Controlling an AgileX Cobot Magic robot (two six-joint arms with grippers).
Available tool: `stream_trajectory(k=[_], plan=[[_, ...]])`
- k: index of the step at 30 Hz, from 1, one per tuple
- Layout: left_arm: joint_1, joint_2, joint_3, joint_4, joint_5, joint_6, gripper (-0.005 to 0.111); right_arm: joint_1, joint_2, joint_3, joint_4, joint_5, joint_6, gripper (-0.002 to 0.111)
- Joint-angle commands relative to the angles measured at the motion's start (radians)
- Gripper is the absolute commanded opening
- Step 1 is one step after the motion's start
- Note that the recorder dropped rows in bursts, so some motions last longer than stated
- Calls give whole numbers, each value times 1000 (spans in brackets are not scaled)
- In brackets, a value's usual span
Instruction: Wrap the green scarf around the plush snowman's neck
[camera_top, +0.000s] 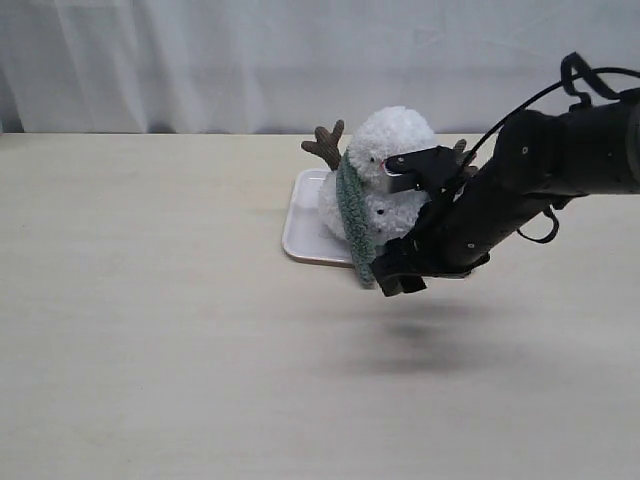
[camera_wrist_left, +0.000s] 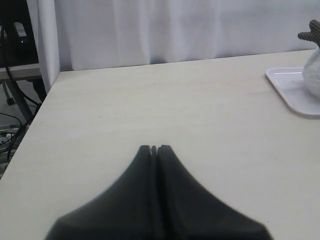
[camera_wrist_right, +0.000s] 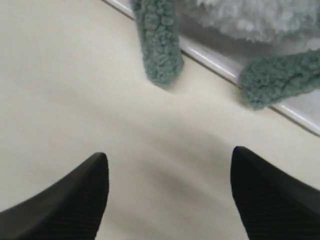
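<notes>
The plush snowman (camera_top: 395, 140) stands upright on a white tray (camera_top: 300, 228); one brown twig arm (camera_top: 326, 145) sticks out beside its head. The green scarf (camera_top: 355, 215) lies round its neck and hangs down its front past the tray's edge. In the right wrist view two rounded scarf ends (camera_wrist_right: 159, 45) (camera_wrist_right: 280, 77) droop over the tray rim (camera_wrist_right: 210, 61). My right gripper (camera_wrist_right: 169, 159) is open and empty, hovering above the table just in front of the tray, its arm (camera_top: 500, 195) partly covering the snowman. My left gripper (camera_wrist_left: 154, 148) is shut on nothing, far from the tray (camera_wrist_left: 290, 87).
A white curtain (camera_top: 300, 60) hangs behind the pale wooden table (camera_top: 150, 330). The left wrist view shows the table's far edge (camera_wrist_left: 47, 95) with cables and dark equipment (camera_wrist_left: 12, 60) beyond it.
</notes>
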Motion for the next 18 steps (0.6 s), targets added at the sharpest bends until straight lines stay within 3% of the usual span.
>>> stream_trajectory(k=[1, 18], plan=[[4, -2, 2, -2, -13, -5, 0, -4, -131, -2, 58, 112, 9, 63], [4, -2, 2, -2, -13, -5, 0, 38, -568, 69, 124, 124, 12, 55]])
